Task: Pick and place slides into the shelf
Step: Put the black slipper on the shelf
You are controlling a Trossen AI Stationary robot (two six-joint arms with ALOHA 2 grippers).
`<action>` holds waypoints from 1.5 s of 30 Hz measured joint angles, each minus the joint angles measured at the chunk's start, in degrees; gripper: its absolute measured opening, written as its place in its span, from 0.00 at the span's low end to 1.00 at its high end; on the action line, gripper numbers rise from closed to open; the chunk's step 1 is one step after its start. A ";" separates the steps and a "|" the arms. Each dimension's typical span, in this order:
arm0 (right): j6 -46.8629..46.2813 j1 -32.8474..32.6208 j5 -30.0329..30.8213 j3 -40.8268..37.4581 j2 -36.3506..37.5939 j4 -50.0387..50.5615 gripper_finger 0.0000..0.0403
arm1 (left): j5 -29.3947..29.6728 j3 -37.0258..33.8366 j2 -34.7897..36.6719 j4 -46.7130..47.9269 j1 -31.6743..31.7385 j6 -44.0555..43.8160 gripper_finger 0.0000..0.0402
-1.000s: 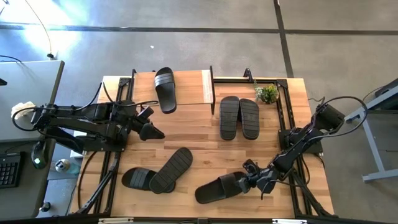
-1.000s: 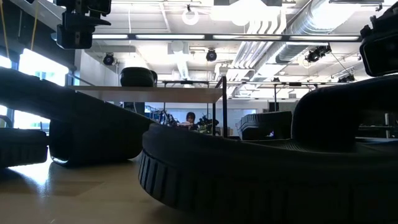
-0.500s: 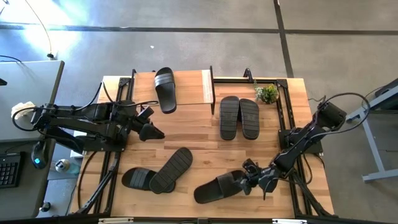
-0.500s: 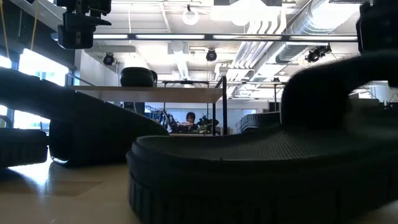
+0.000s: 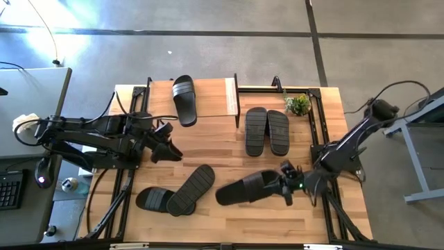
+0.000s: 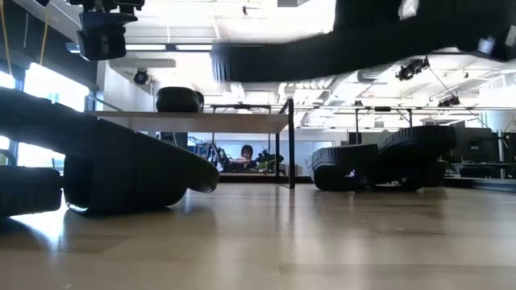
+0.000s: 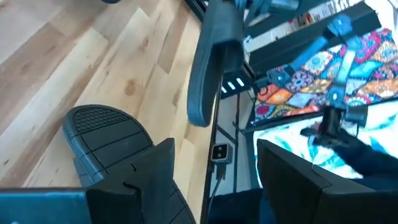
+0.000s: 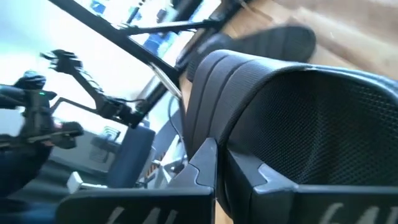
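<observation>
My right gripper point(image 5: 286, 186) is shut on one black slide point(image 5: 248, 187), which shows high up in the low view as the lifted slide point(image 6: 322, 44). My left gripper point(image 5: 168, 148) is open above the table's left half, over no slide; its wrist view shows the open left gripper point(image 7: 214, 186). The shelf point(image 5: 211, 97) stands at the far edge, with one slide point(image 5: 184, 99) lying on its top board. A pair of slides point(image 5: 267, 130) lies sole up to the shelf's right. Two more slides point(image 5: 175, 195) lie near the front, one leaning on the other. My right gripper pinches the slide between its two fingers point(image 8: 205, 171) at the end by the ridged strap point(image 8: 214, 87); the fingers themselves hide the exact spot. They come roughly level from the table's right, along the slide. The slide is lifted clear and reaches out toward the table's left.
A small potted plant point(image 5: 298, 104) sits at the far right corner. Black frame rails run along both table sides point(image 5: 320, 132). Bare wood lies between the shelf and the front slides point(image 5: 215, 149). A desk with a keyboard stands left of the table point(image 5: 14, 187).
My right gripper has risen and moved toward the far edge, carrying the slide. The slide, which lay on the table near the front edge, now hangs clear of it; the low view shows it gone from the tabletop to high overhead.
</observation>
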State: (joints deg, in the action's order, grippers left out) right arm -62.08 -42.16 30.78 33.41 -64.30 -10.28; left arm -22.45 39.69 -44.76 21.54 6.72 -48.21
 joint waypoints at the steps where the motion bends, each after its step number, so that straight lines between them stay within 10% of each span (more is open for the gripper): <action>1: 1.39 1.23 -1.42 0.65 1.22 1.72 0.00 | -0.75 0.01 -0.52 -1.10 -0.02 0.33 0.52; 17: 26.03 25.21 -29.81 30.60 0.66 36.80 0.00 | -13.46 -0.01 -17.49 -22.13 -0.04 2.87 0.52; 30: 30.67 35.70 -45.62 34.82 -5.72 35.81 0.00 | -11.28 0.01 -23.75 -29.21 0.00 3.90 0.52; 45: 31.72 41.69 -47.84 34.82 -7.38 31.40 0.00 | -9.29 -0.01 -25.65 -29.10 0.00 4.51 0.52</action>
State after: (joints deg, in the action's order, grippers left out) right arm -30.36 -0.47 -17.06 68.23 -71.68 21.12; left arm -31.73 39.68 -70.41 -7.56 6.72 -43.70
